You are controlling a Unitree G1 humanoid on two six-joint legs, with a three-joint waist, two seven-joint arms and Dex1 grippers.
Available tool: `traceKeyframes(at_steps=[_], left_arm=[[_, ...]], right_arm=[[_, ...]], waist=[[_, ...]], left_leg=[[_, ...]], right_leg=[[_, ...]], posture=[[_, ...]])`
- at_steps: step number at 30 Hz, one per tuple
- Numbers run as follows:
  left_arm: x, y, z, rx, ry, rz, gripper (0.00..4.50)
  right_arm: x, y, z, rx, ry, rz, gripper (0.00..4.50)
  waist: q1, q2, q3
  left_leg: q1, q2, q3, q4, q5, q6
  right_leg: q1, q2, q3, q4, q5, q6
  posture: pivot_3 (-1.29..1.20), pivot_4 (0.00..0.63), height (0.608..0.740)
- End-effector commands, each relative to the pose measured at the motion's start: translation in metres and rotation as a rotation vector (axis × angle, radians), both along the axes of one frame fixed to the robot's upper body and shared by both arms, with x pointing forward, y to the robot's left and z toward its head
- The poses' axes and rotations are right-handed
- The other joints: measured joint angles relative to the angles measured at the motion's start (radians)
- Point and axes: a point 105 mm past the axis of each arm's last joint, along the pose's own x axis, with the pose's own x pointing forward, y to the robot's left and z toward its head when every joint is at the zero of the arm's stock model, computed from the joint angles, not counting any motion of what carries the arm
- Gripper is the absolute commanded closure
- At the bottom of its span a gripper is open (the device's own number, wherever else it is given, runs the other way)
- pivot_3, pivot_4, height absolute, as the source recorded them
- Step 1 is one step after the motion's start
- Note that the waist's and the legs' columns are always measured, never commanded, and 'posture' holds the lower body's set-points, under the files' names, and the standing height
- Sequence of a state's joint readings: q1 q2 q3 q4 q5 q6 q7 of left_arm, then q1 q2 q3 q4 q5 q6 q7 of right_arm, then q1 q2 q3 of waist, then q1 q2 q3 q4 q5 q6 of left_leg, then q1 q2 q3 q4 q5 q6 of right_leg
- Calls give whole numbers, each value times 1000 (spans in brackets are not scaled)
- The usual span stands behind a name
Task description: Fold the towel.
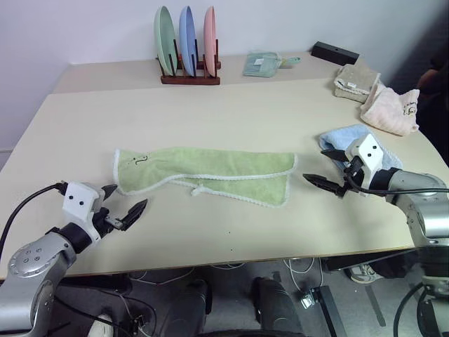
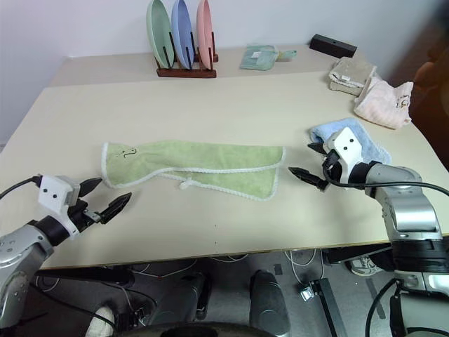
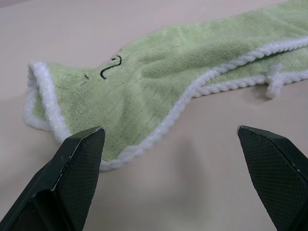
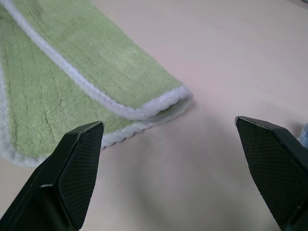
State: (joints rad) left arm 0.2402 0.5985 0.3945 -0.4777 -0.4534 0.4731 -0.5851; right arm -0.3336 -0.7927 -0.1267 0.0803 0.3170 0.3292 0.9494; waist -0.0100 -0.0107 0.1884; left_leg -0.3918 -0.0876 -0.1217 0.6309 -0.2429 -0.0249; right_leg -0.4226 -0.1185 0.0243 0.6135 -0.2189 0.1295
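A: Towel (image 1: pixel 210 172) looked soft and light to me, floppy terry with nothing stiff in it. It would sag and drag if lifted by one end alone.

B: Agreed. I judged the white-edged ends the best places to take hold, a corner at each end, pinched low against the table (image 1: pixel 231 232) so the pile did not slip out.

A: Where did it lie?

B: Mid-table, stretched from nine o'clock to three o'clock. It was already doubled lengthwise, somewhat unevenly, with the lower layer's white edging showing along the near side.

A: And its look?

B: Light green, white stitched border, a small dark mark near the nine o'clock end. A little white loop stuck out near the middle of the near edge.

A: The grippers?

B: The left gripper (image 1: pixel 125 207) sat just off the nine o'clock end, fingers spread wide, holding nothing. The right gripper (image 1: pixel 330 168) sat just off the three o'clock end, also wide apart and empty. Neither touched the towel.
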Motion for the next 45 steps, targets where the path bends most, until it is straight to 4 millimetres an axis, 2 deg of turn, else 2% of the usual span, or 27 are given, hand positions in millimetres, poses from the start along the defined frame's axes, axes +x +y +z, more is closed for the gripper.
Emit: traceKeyframes(at_steps=[1, 5, 12, 15, 17, 21, 24, 29, 33, 36, 43, 45], left_arm=[[0, -6, 8, 12, -41, -23, 13], [5, -13, 11, 0, -63, -37, 13], [2, -40, 16, 23, -75, -159, 13], [-3, -46, 7, 104, -27, -235, 13], [2, -37, 2, 188, -16, -209, 13], [22, -3, -7, 400, -26, -105, 13], [36, 9, -11, 468, -44, -80, 13], [58, 17, -17, 514, -48, -85, 13], [69, 10, -25, 540, -36, -157, 13], [77, 13, -24, 557, -44, -154, 857], [76, 18, -20, 582, -52, -166, 4372], [73, 20, -19, 593, -49, -162, 4444]], right_arm=[[2, 4, 17, -14, -61, 14, 0], [6, 9, 21, -17, -88, 12, 0], [4, 16, 17, -7, -85, 19, 0], [4, 23, 15, 0, -86, 26, 0], [4, 26, 15, 10, -88, 30, 0], [3, 28, 12, 20, -87, 29, 0], [1, 31, 10, 24, -89, 30, 0], [-1, 34, 12, 49, -107, 16, 0], [-4, 37, 9, 55, -107, 7, 0], [-6, 39, 9, 62, -113, -1, 0], [-5, 45, 17, 39, -147, 5, 0], [-3, 47, 23, 18, -173, 16, 0]], waist=[[0, 0, 0], [0, 0, 0], [1, 0, 0], [0, 0, 0], [-1, 0, 0], [0, 0, 0], [2, 0, 0], [1, 0, 0], [3, 1, -1], [2, 1, -1], [-3, 1, -1], [-4, 1, -1]], left_leg=[[0, 0, 0, 0, 0, 0], [0, 0, 0, 0, 0, 0], [0, 0, 0, 0, 0, 0], [0, 0, 0, 0, 0, 0], [0, 0, 0, 0, 0, 0], [0, 0, 0, 0, 0, 0], [0, 0, 0, 0, 0, 0], [0, 0, 0, 0, 0, 0], [0, -1, 0, 0, 0, 0], [0, -1, 0, 0, 0, 0], [0, 0, 0, -1, 0, 0], [0, 0, 0, 0, 0, 0]], right_leg=[[0, 0, 0, 0, 0, 0], [0, 0, 0, 0, 0, 0], [0, 0, 0, 0, 1, 2], [0, 0, 0, 0, 1, 2], [0, 0, 0, 0, 1, 1], [0, 0, 0, 0, 0, 0], [0, 0, 0, 0, 1, 1], [-1, 0, 0, 0, 1, 2], [-1, 0, 0, 1, 2, 3], [-1, 0, 0, 1, 2, 3], [-2, 0, 0, 2, 2, 3], [-2, 0, 0, 2, 2, 3]], posture=[[0, 150, 740], [0, 150, 740], [0, 150, 740], [0, 150, 740], [0, 150, 740], [0, 150, 740], [0, 150, 740], [0, 150, 740], [0, 150, 740], [0, 150, 740], [0, 150, 740], [0, 150, 740]])
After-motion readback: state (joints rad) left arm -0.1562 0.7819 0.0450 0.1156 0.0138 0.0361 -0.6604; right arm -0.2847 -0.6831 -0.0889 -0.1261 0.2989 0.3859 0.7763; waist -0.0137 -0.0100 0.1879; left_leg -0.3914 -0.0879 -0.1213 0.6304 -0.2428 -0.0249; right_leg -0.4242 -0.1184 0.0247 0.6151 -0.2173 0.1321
